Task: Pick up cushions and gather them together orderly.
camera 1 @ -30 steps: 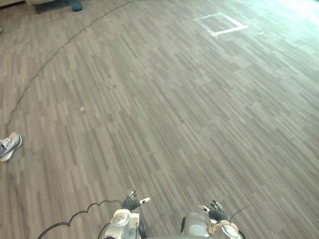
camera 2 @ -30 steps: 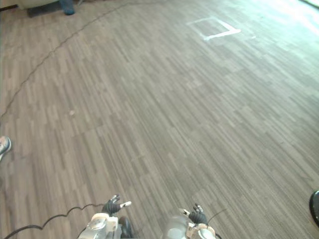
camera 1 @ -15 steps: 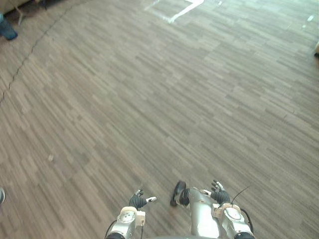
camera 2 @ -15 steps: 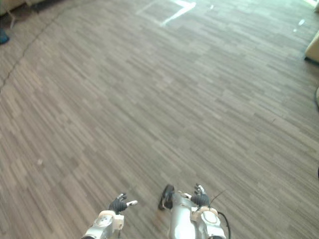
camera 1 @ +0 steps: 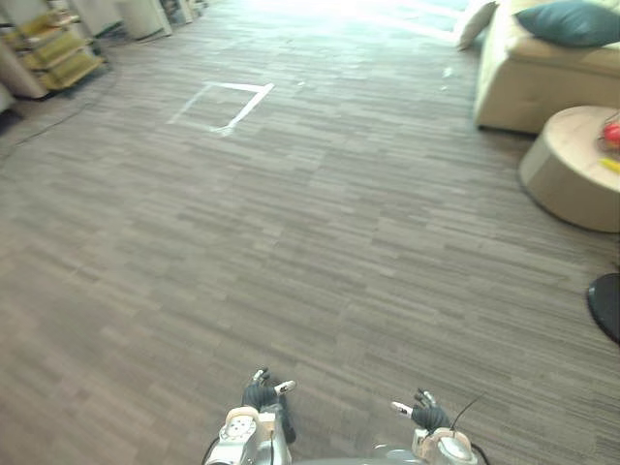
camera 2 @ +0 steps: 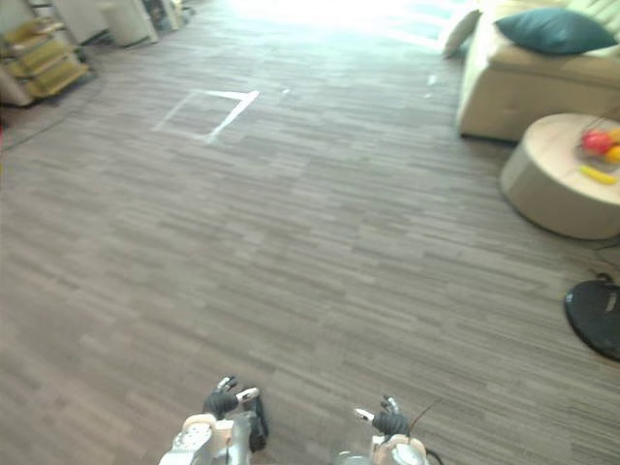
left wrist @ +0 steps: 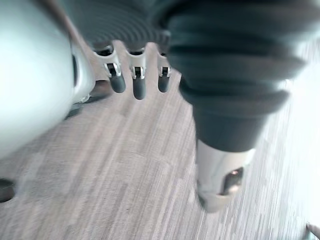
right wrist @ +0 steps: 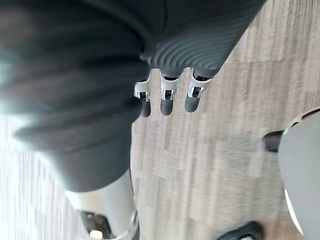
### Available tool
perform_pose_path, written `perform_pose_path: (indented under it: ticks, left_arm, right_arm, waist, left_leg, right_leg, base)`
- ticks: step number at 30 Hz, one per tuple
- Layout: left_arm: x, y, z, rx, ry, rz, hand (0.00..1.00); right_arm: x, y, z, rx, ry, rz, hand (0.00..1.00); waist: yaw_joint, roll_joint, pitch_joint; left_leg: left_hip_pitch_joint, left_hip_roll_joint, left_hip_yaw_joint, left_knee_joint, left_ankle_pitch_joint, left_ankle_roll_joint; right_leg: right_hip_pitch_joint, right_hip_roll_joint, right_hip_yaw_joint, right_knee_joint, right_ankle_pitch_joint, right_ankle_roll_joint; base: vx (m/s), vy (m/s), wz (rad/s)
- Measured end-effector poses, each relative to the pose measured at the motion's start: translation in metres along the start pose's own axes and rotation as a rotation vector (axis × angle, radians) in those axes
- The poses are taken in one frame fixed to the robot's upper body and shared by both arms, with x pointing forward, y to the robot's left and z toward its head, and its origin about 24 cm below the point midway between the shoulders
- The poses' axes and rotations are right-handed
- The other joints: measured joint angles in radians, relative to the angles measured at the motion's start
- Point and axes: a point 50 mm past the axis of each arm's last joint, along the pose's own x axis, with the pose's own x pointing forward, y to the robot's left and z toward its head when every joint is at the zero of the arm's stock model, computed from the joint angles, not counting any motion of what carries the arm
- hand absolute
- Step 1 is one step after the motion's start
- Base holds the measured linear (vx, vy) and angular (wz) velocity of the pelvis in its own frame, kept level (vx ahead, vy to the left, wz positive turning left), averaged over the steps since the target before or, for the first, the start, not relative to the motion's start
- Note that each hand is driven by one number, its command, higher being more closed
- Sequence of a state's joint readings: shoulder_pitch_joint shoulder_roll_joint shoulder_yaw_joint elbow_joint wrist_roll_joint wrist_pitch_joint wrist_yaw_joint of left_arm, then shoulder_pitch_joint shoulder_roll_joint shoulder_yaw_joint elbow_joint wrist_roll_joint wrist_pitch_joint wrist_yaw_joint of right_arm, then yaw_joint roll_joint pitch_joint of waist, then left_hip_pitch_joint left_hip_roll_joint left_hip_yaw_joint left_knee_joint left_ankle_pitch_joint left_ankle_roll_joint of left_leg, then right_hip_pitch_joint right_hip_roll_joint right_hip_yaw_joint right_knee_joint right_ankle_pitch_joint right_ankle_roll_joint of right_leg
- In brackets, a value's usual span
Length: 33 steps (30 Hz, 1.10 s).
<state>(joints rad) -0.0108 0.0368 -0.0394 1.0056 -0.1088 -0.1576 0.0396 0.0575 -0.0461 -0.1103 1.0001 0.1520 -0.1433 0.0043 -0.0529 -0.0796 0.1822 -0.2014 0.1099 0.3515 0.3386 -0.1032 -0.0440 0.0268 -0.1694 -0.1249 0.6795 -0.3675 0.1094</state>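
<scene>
While left hand [camera 1: 260,392] and right hand [camera 1: 423,415] are hanging released, a cushion [camera 2: 554,29] is lying near the sofa's [camera 2: 504,97] front edge, likely soft, corner-grippable.

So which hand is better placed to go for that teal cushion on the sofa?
Right, probably. The teal cushion lies on the sofa far ahead on the robot's right side, so the right hand is nearer. Both it and the left hand hang open and empty.
</scene>
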Motion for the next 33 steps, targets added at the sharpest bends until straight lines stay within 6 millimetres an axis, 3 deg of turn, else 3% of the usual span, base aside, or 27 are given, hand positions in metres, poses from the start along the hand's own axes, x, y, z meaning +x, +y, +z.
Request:
perform_pose_path:
  ticks: [1,2,3,4,5,7,8,10,11,12,13,14,15,16,17,18,20,21,24,25,26,27,28,29,30,31,33]
  left_arm:
    - [0.000,0.001,-0.001,0.015,0.007,-0.002,0.00]
    - [0.000,0.002,-0.004,0.065,0.030,-0.017,0.00]
    - [0.000,0.001,-0.005,0.073,0.034,-0.021,0.00]
    - [-0.001,-0.001,-0.008,0.076,0.046,-0.028,0.00]
    - [-0.002,-0.004,-0.009,0.073,0.047,-0.033,0.00]
    - [0.000,-0.004,-0.004,0.076,0.032,-0.034,0.00]
    - [0.001,-0.003,-0.002,0.079,0.026,-0.032,0.00]
    - [0.001,-0.002,-0.003,0.080,0.027,-0.029,0.00]
    - [-0.001,-0.002,-0.009,0.075,0.048,-0.028,0.00]
    - [-0.001,-0.010,-0.011,0.062,0.058,-0.042,0.00]
    - [-0.002,-0.015,-0.012,0.060,0.061,-0.058,0.00]
    - [0.000,-0.018,-0.009,0.070,0.052,-0.066,0.00]
    - [0.000,-0.019,-0.008,0.075,0.049,-0.069,0.00]
    - [0.000,-0.019,-0.007,0.050,0.046,-0.059,0.00]
    - [0.000,-0.018,-0.007,0.025,0.045,-0.047,0.00]
    - [0.000,-0.017,-0.006,-0.019,0.039,-0.028,0.00]
    - [-0.003,-0.011,-0.009,-0.039,0.034,-0.006,0.00]
    - [-0.004,-0.009,-0.012,-0.038,0.041,-0.002,0.00]
    - [-0.003,-0.009,-0.004,-0.046,-0.001,0.000,0.00]
    - [-0.003,-0.011,-0.004,-0.052,-0.006,-0.002,0.00]
    - [-0.003,-0.012,-0.004,-0.051,-0.006,-0.005,0.00]
    - [-0.003,-0.012,-0.003,-0.049,-0.006,-0.006,0.00]
    - [-0.003,-0.013,-0.003,-0.041,-0.006,-0.010,0.00]
    - [-0.003,-0.012,-0.003,-0.028,-0.009,-0.011,0.00]
    - [-0.003,-0.011,-0.003,-0.017,-0.011,-0.013,0.00]
    - [-0.003,-0.010,-0.003,-0.012,-0.005,-0.012,0.00]
    - [-0.003,-0.007,-0.006,0.001,0.009,-0.012,0.00]
  right_arm:
    - [0.000,0.003,0.000,0.007,-0.002,0.008,0.00]
    - [0.001,0.005,0.004,0.001,-0.012,0.023,0.00]
    - [0.001,0.004,0.002,-0.013,-0.008,0.026,0.00]
    - [0.002,0.004,0.006,-0.039,-0.021,0.032,0.00]
    - [0.003,0.004,0.013,-0.063,-0.049,0.041,0.00]
    - [0.006,0.005,0.029,-0.092,-0.103,0.057,0.00]
    - [0.008,0.005,0.035,-0.095,-0.117,0.058,0.00]
    - [0.008,0.005,0.036,-0.096,-0.118,0.058,0.00]
    - [0.008,0.001,0.034,-0.088,-0.114,0.047,0.00]
    - [0.010,-0.002,0.043,-0.093,-0.133,0.039,0.00]
    - [0.011,-0.005,0.050,-0.110,-0.150,0.033,0.00]
    - [0.011,-0.010,0.053,-0.098,-0.157,0.021,0.00]
    - [0.011,-0.011,0.051,-0.093,-0.151,0.017,0.00]
    - [0.010,-0.012,0.047,-0.081,-0.133,0.011,0.00]
    - [0.010,-0.012,0.044,-0.082,-0.119,0.011,0.00]
    - [0.007,-0.015,0.035,-0.077,-0.095,0.003,0.00]
    - [0.005,-0.013,0.023,-0.066,-0.061,0.003,0.00]
    - [0.003,-0.013,0.016,-0.062,-0.036,0.001,0.00]
    - [0.004,-0.014,0.014,-0.065,-0.020,-0.004,0.00]
    - [0.005,-0.014,0.016,-0.065,-0.025,-0.007,0.00]
    - [0.004,-0.016,0.014,-0.066,-0.020,-0.015,0.00]
    - [0.003,-0.017,0.012,-0.066,-0.017,-0.019,0.00]
    - [0.003,-0.019,0.012,-0.068,-0.020,-0.026,0.00]
    - [0.001,-0.019,0.006,-0.066,-0.005,-0.030,0.00]
    - [-0.002,-0.017,-0.002,-0.061,0.013,-0.028,0.00]
    - [-0.004,-0.017,-0.006,-0.055,0.021,-0.029,0.00]
    - [-0.004,-0.014,-0.008,-0.048,0.028,-0.021,0.00]
  waist:
    - [-0.006,-0.016,0.002]
    - [-0.019,-0.019,0.013]
    - [-0.017,-0.013,0.018]
    - [-0.015,0.006,0.026]
    - [-0.021,0.042,0.032]
    - [-0.034,0.080,0.039]
    - [-0.042,0.085,0.042]
    - [-0.063,0.065,0.038]
    - [-0.078,0.057,0.032]
    - [-0.074,0.103,0.046]
    - [-0.073,0.135,0.045]
    - [-0.076,0.132,0.048]
    - [-0.078,0.129,0.048]
    - [-0.086,0.137,0.051]
    - [-0.091,0.138,0.052]
    - [-0.083,0.132,0.056]
    - [-0.065,0.099,0.061]
    - [-0.058,0.074,0.053]
    - [-0.034,0.080,0.060]
    - [-0.030,0.092,0.057]
    - [-0.027,0.105,0.051]
    - [-0.024,0.116,0.047]
    - [-0.024,0.125,0.041]
    - [-0.008,0.111,0.036]
    - [-0.005,0.100,0.018]
    - [-0.012,0.073,-0.002]
    - [-0.014,0.037,-0.022]
  left_leg:
    - [0.032,-0.018,0.006,-0.013,-0.021,0.006]
    - [0.132,-0.031,0.014,-0.047,-0.062,0.014]
    - [0.183,-0.030,0.020,-0.069,-0.073,0.009]
    - [0.274,-0.023,0.034,-0.120,-0.086,-0.001]
    - [0.356,-0.001,0.051,-0.167,-0.098,-0.009]
    - [0.438,0.024,0.087,-0.219,-0.098,-0.010]
    - [0.464,0.027,0.104,-0.237,-0.098,-0.010]
    - [0.527,-0.007,0.116,-0.271,-0.114,-0.037]
    - [0.578,-0.013,0.108,-0.271,-0.142,-0.088]
    - [0.613,0.011,0.109,-0.273,-0.144,-0.091]
    - [0.620,0.025,0.105,-0.251,-0.105,-0.101]
    - [0.616,0.028,0.089,-0.178,-0.057,-0.119]
    - [0.602,0.038,0.078,-0.114,-0.035,-0.122]
    - [0.523,0.123,0.053,0.174,0.071,-0.133]
    - [0.457,0.184,0.053,0.357,0.079,-0.120]
    - [0.363,0.263,0.077,0.619,0.042,-0.113]
    - [0.248,0.294,0.121,0.736,-0.032,-0.104]
    - [0.178,0.288,0.169,0.675,-0.074,-0.085]
    - [0.051,0.218,0.201,0.315,-0.101,-0.064]
    - [0.024,0.157,0.139,0.072,-0.064,-0.085]
    - [0.002,0.131,0.074,-0.098,-0.023,-0.118]
    - [-0.024,0.121,0.040,-0.145,-0.014,-0.124]
    - [-0.064,0.125,0.031,-0.147,-0.004,-0.103]
    - [-0.064,0.119,0.024,-0.086,0.069,-0.040]
    - [-0.064,0.104,0.025,-0.047,0.107,-0.018]
    - [-0.068,0.070,0.015,-0.011,0.109,0.016]
    - [-0.045,0.014,0.022,0.005,0.052,0.035]
  right_leg:
    - [-0.058,-0.034,-0.001,0.146,0.081,0.006]
    - [-0.134,-0.077,-0.017,0.321,0.097,-0.023]
    - [-0.148,-0.074,-0.030,0.342,0.080,-0.045]
    - [-0.172,-0.063,-0.060,0.342,0.043,-0.087]
    - [-0.212,-0.046,-0.124,0.294,0.014,-0.127]
    - [-0.322,-0.020,-0.246,0.111,0.011,-0.145]
    - [-0.372,-0.002,-0.293,-0.038,0.062,-0.148]
    - [-0.404,0.049,-0.316,-0.426,0.264,-0.147]
    - [-0.398,0.071,-0.252,-0.483,0.474,-0.236]
    - [-0.406,0.095,-0.237,-0.414,0.463,-0.263]
    - [-0.437,0.099,-0.220,-0.307,0.390,-0.271]
    - [-0.450,0.084,-0.205,-0.203,0.306,-0.258]
    - [-0.443,0.076,-0.202,-0.175,0.273,-0.253]
    - [-0.362,0.087,-0.210,-0.176,0.195,-0.228]
    - [-0.304,0.109,-0.208,-0.204,0.177,-0.218]
    - [-0.203,0.140,-0.205,-0.264,0.160,-0.216]
    - [-0.068,0.156,-0.192,-0.356,0.138,-0.217]
    - [-0.003,0.157,-0.173,-0.418,0.141,-0.203]
    - [0.103,0.158,-0.097,-0.504,0.142,-0.185]
    - [0.144,0.156,-0.063,-0.534,0.134,-0.172]
    - [0.180,0.159,-0.029,-0.571,0.126,-0.157]
    - [0.207,0.165,-0.015,-0.598,0.118,-0.144]
    - [0.263,0.168,0.006,-0.639,0.098,-0.118]
    - [0.313,0.149,0.029,-0.651,0.069,-0.095]
    - [0.332,0.128,0.034,-0.636,0.056,-0.077]
    - [0.309,0.083,0.020,-0.554,0.044,-0.057]
    - [0.185,0.015,0.014,-0.256,0.067,-0.024]
  base:
    - [0.78,0.263,-0.19]
    - [0.66,0.187,-0.04]
    - [0.65,0.157,-0.18]
    - [0.62,0.149,-0.31]
    - [0.61,0.151,-0.29]
    - [0.61,0.094,-0.16]
    - [0.75,0.030,-0.03]
    - [0.70,-0.019,0.16]
    - [0.81,-0.048,-0.01]
    - [0.79,-0.055,-0.32]
    - [0.87,-0.159,-0.46]
    - [0.65,-0.169,-0.33]
    - [0.75,-0.223,-0.09]
    - [0.48,-0.136,0.01]
    - [0.58,-0.165,0.04]
    - [0.55,-0.141,-0.06]
    - [0.50,-0.114,-0.22]
    - [0.48,-0.077,-0.39]
    - [0.53,0.006,-0.81]
    - [0.69,0.162,-1.03]
    - [0.57,0.191,-1.00]
    - [0.56,0.271,-0.83]
    - [0.58,0.347,-0.75]
    - [0.77,0.421,-0.63]
    - [0.68,0.346,-0.38]
    - [0.72,0.297,-0.05]
    - [0.72,0.277,0.25]
